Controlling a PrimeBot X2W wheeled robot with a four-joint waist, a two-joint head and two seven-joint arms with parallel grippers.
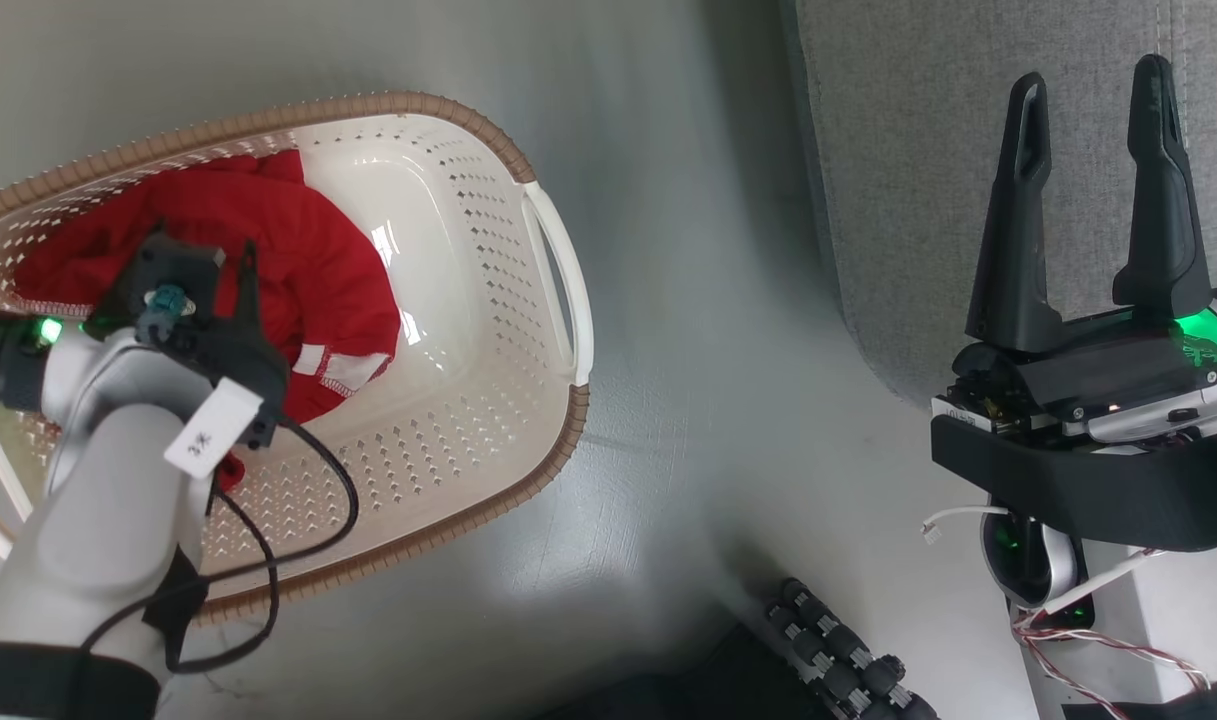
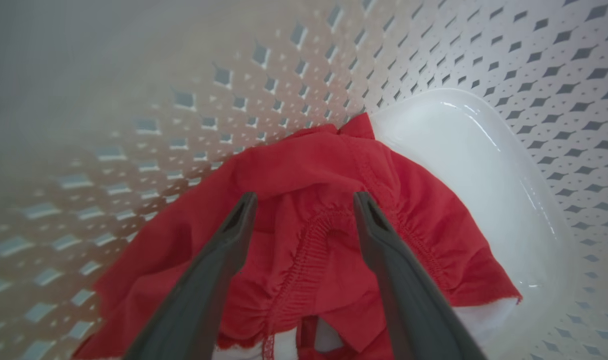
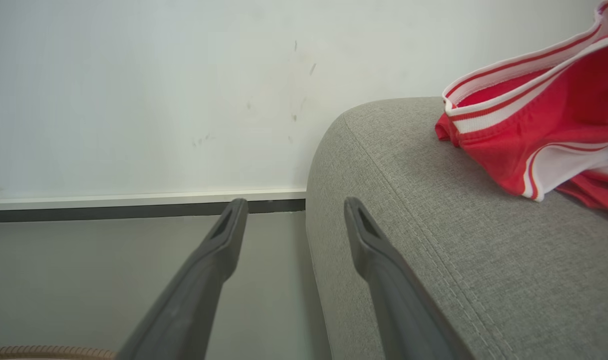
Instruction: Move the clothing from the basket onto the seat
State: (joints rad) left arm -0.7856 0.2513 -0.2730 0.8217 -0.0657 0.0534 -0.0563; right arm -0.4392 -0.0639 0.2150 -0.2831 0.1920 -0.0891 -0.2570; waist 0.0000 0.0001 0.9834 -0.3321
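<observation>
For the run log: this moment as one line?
left gripper: jaws open over red garment in basket | right gripper: jaws open, beside seat | second garment: on seat

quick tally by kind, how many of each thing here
basket: 1
seat: 1
red garments: 2 (garment in basket, garment on seat)
pincers: 2 (left pincer, right pincer)
total: 6

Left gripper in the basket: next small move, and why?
Probably lower the left gripper slightly and close: its fingers stand open astride the gathered waistband of the red garment in the basket, nothing pinched yet. The other garment lies on the seat.
</observation>
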